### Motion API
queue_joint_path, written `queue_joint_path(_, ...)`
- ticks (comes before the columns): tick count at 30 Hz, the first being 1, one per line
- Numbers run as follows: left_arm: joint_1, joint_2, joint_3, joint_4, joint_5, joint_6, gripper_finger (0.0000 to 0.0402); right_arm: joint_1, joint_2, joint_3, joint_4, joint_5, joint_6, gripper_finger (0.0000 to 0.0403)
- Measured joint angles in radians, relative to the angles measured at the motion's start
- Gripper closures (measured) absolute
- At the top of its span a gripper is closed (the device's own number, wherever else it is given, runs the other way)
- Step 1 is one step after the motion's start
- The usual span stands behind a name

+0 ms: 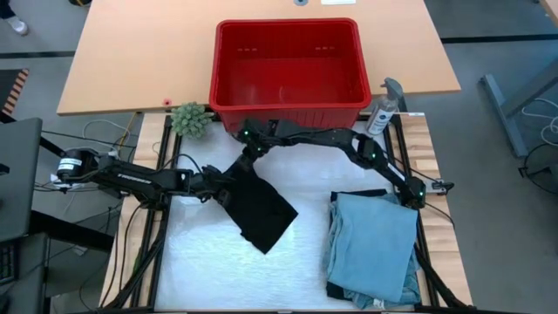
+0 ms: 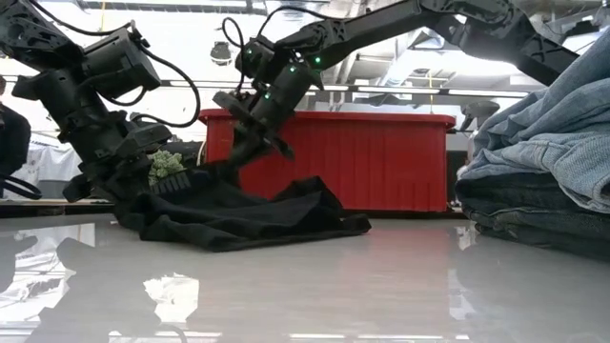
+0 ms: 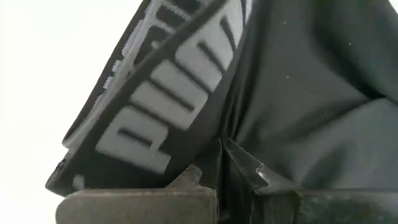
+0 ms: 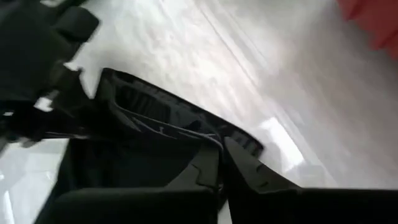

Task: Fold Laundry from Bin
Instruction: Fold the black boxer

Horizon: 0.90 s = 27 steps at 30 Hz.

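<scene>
A small black garment [image 1: 261, 214] with a white-lettered waistband [image 3: 143, 118] lies spread on the white table top, left of centre. My left gripper [image 1: 220, 187] is shut on its left end. My right gripper [image 1: 242, 162] reaches over from the right and is shut on its far edge, close beside the left one. In the low view the cloth [image 2: 248, 214] rises toward both grippers and sags onto the table between and in front of them. The red bin [image 1: 218, 70] stands at the far edge with nothing showing in it. My left gripper pinches the black garment between its two fingers, right beside the lettered waistband [image 3: 186, 158]. It comes slanting down from the table's left. The held end is raised a little; the rest lies on the table. My right gripper pinches the garment's banded far edge [image 4: 202, 140] between its two fingers, slanting down from the far right. That edge is lifted slightly off the table [image 2: 229, 164], and the cloth below it hangs slack onto the surface.
A folded stack of light blue and darker denim pieces [image 1: 370, 249] sits at the right of the table and looms at the right in the low view [image 2: 543, 162]. A green fuzzy ball [image 1: 189, 118] and a spray bottle [image 1: 384, 109] flank the bin.
</scene>
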Motion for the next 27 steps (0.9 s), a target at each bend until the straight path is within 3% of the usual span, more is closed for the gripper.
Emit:
queue_joint_path(12, 0.000, 0.000, 0.000, -0.001, 0.001, -0.001, 0.0401, -0.061, 0.000, -0.031, -0.005, 0.036, -0.025, 0.0307)
queue_joint_path(17, 0.000, 0.000, 0.000, -0.001, 0.001, 0.006, 0.0401, -0.060, -0.057, -0.007, -0.107, -0.219, -0.099, 0.0283)
queue_joint_path(20, 0.000, 0.000, 0.000, -0.001, 0.002, 0.014, 0.0401, 0.001, -0.126, 0.000, -0.278, -0.225, -0.179, 0.0281)
queue_joint_path(23, 0.000, 0.000, 0.000, -0.001, 0.008, 0.014, 0.0401, 0.096, -0.153, -0.017, -0.456, -0.127, -0.262, 0.0281)
queue_joint_path(27, 0.000, -0.001, 0.001, 0.000, 0.027, 0.017, 0.0401, 0.210, -0.184, -0.097, -0.461, -0.120, -0.251, 0.0280)
